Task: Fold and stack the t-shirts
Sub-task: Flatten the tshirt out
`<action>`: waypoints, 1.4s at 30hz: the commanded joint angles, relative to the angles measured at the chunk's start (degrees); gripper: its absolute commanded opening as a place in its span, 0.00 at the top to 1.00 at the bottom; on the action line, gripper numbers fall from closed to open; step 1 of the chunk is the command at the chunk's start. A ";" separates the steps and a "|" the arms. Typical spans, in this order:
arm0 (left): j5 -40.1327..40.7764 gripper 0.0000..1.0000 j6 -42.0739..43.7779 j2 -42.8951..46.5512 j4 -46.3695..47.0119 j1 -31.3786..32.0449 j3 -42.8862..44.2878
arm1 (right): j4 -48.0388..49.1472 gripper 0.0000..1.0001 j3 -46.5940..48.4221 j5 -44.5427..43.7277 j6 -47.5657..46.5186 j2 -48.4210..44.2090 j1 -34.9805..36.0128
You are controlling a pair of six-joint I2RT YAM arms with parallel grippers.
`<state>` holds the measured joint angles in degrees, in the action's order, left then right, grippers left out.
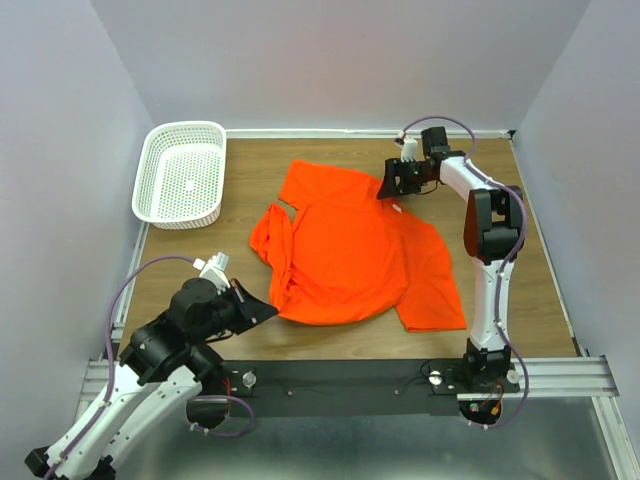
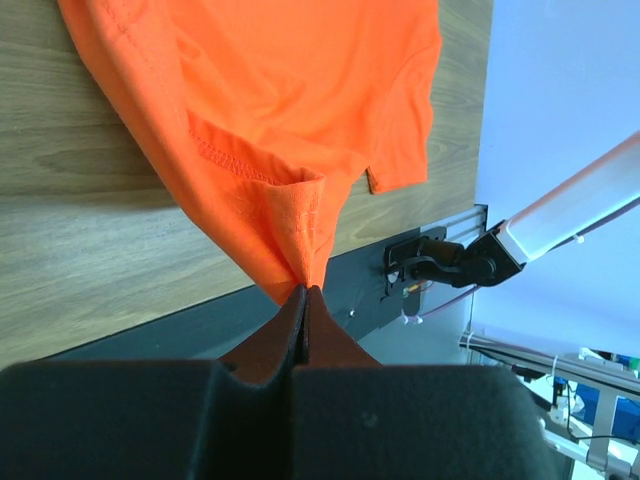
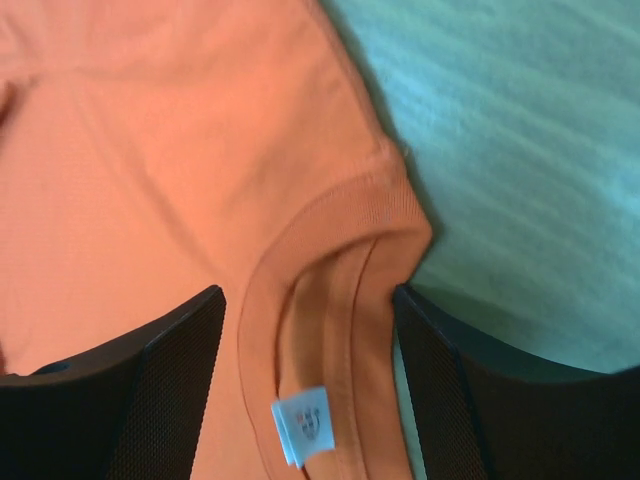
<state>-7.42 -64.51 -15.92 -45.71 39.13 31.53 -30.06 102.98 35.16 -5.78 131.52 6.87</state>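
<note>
The t-shirt (image 1: 350, 250) is soft, matt orange cloth in a fine knit, with a ribbed collar (image 3: 330, 240) and a stitched hem (image 2: 228, 160). Its tag (image 3: 302, 425) is white and smooth. The table (image 1: 250, 165) shows matt wood grain. At upper left, the basket (image 1: 178, 218) is white perforated plastic with a slight gloss. The rail (image 1: 560, 375) along the bottom is brushed metal. The right gripper (image 3: 308, 295) has black pads (image 3: 170, 400) with a fine mesh texture. The left gripper (image 2: 305, 292) is matt black.

A white perforated basket (image 1: 143, 180) is set upright on the wood table (image 1: 190, 245) at ten o'clock, close to the far-left corner. A dark rail (image 1: 340, 378) is seen along the six o'clock edge.
</note>
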 commanded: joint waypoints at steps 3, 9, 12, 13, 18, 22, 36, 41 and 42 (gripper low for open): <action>-1.28 1.00 0.17 0.89 2.38 0.15 -0.77 | -1.93 0.29 5.38 -3.08 5.52 6.37 0.60; -1.54 1.00 0.79 -0.07 4.05 0.15 -2.00 | -2.10 0.49 8.64 -1.14 10.34 9.80 1.12; -1.46 1.00 0.88 -0.16 4.49 0.15 -2.44 | -2.02 0.71 10.05 -2.89 11.58 10.24 1.04; -1.46 1.00 0.79 -0.16 4.58 0.15 -2.44 | -2.02 0.78 10.22 -3.51 11.67 10.16 1.04; -1.63 1.00 0.70 0.37 4.93 0.15 -2.79 | 0.00 0.99 6.72 -8.69 11.58 5.86 -0.45; -2.16 1.00 0.96 0.02 6.07 0.15 -3.93 | 4.74 0.99 -1.78 -13.35 11.06 -1.08 -3.61; 0.99 1.00 6.42 -11.58 16.36 0.15 -8.77 | 13.89 0.99 -17.37 -15.47 8.86 -14.10 -23.22; 2.67 1.00 5.36 -12.47 16.01 0.15 -8.76 | 14.33 1.00 -18.25 -14.68 8.24 -13.66 -26.21; 2.41 1.00 5.19 -12.47 16.09 0.15 -8.76 | 14.51 0.99 -18.43 -14.16 8.16 -13.58 -26.47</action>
<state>-7.25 -59.79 -28.23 -30.37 39.13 22.70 -18.02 85.58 20.78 3.84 118.65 -18.55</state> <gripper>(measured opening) 0.004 0.008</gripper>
